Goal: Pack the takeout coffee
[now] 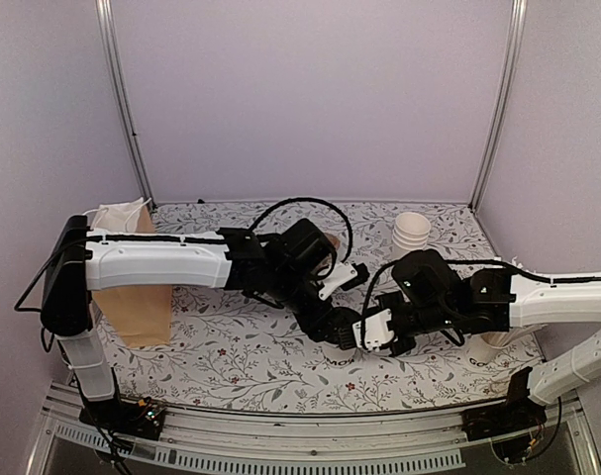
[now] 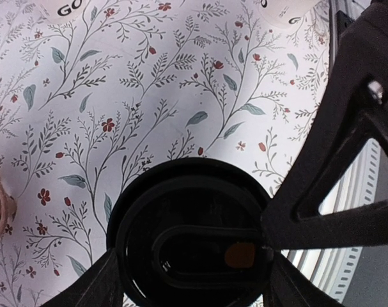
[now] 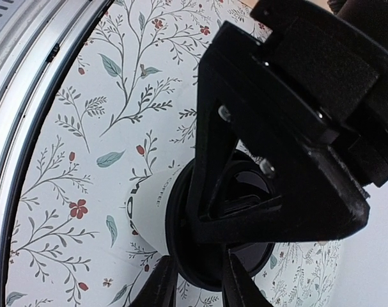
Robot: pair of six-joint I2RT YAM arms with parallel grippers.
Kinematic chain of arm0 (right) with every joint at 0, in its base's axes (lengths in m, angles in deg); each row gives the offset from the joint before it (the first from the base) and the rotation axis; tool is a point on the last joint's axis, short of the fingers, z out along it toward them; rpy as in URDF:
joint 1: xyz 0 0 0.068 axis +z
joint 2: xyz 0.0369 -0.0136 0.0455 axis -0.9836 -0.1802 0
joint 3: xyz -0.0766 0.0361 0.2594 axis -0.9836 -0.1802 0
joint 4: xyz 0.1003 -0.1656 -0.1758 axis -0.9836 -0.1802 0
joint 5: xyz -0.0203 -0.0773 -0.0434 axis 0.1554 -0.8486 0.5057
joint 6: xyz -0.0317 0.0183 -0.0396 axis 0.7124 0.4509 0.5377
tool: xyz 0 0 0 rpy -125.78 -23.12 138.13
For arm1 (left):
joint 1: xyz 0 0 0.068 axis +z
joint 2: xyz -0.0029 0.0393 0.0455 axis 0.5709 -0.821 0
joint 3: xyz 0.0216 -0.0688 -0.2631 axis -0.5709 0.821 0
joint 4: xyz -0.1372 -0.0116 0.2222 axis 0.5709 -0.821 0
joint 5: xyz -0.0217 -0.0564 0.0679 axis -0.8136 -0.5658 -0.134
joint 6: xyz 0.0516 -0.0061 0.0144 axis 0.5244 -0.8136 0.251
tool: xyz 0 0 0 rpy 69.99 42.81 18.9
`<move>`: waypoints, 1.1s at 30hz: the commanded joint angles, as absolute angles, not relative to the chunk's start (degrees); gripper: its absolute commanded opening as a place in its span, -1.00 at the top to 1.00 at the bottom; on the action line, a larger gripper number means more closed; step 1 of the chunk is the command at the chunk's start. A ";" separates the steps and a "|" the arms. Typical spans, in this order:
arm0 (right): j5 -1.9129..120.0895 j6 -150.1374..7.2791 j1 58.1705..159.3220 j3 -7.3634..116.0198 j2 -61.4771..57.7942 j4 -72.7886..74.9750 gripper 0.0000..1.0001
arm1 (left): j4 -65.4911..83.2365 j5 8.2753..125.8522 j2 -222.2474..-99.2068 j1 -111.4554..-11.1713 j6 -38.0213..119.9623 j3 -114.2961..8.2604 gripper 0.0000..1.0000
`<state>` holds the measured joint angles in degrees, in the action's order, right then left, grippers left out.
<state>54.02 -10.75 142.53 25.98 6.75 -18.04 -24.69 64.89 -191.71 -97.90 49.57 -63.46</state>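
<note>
The coffee cup [image 3: 149, 208] stands near the front middle of the surface [image 1: 250, 356], its black lid [image 2: 194, 217] on top, and both my arms crowd over it. My left fingers [image 2: 101, 284] sit one on each side, touching the lid's edge, so I judge them closed round the cup just under the lid. My right fingers [image 3: 156, 286] are held a narrow gap apart at the lid's near rim; I cannot tell whether they pinch it or only hover; nor can I tell whether the cup's base rests on the surface or is just off it. The first risk is the two sets of fingers fouling each other, since the left ones lie right across the lid in the right wrist view; any move by one arm could knock the other and tip the cup. The second is squeeze; a paper wall buckles under a hard grip and the lid could pop off. The third is the carry; the paper bag [image 1: 132, 297] stands well apart at the far left, so a tilted or loosely held cup could slip on the way. My right arm also passes over another lettered cup [image 1: 483, 348]; a careless withdrawal could topple it.
</note>
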 commanded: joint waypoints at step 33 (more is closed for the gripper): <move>53.01 -9.27 143.08 22.41 3.82 -20.26 0.45 | -31.81 62.23 -195.69 -98.61 48.86 -59.99 -0.41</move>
